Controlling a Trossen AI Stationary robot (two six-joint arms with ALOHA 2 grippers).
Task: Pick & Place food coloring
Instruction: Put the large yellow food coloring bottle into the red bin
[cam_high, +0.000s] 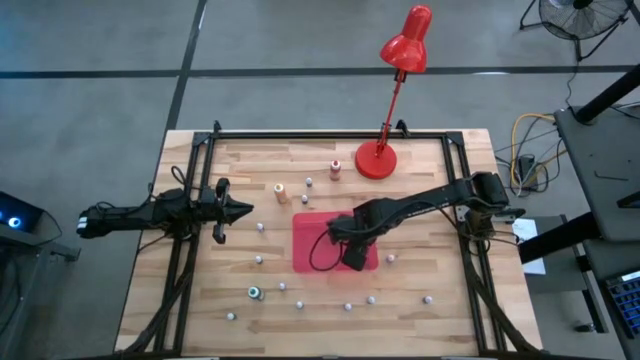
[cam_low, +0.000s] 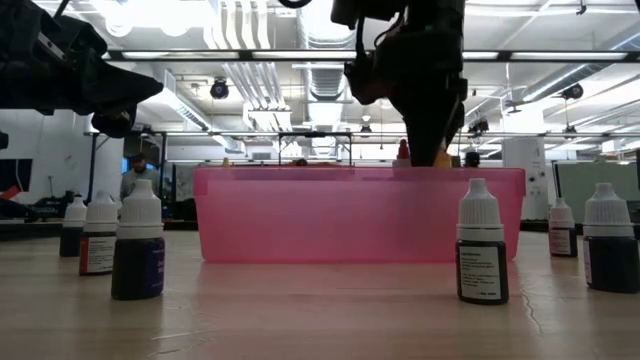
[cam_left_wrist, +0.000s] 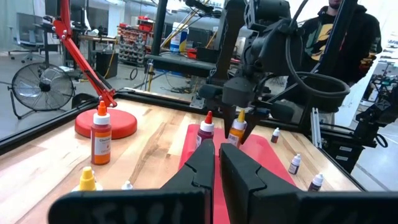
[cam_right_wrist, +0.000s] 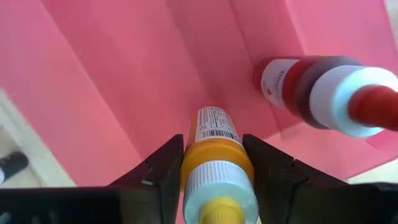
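Observation:
A red tray (cam_high: 318, 232) lies at the table's middle. My right gripper (cam_high: 352, 258) hangs over its near right part, pointing down, shut on a yellow food coloring bottle (cam_right_wrist: 214, 140) with a white collar. A red food coloring bottle (cam_right_wrist: 323, 87) stands upright in the tray beside it. Several tiny bottles stand on the wood around the tray, along with a larger teal one (cam_high: 256, 292) and a larger orange one (cam_high: 281, 192). My left gripper (cam_high: 245, 210) waits shut at the table's left, level, clear of everything. My right gripper pinches the yellow bottle between its two fingers, on the shoulder just under the white collar (cam_right_wrist: 214, 157). The fingers come from above, pointing down. The bottle hangs upright, cap up, inside the tray's outline; I cannot tell whether its bottom touches the tray floor.
A red desk lamp stands on its round base (cam_high: 377, 160) at the far side, its arm leaning over the back edge. Small bottles (cam_low: 481, 245) (cam_low: 138, 245) dot the near half of the table. A person (cam_left_wrist: 336, 31) stands beyond the right arm.

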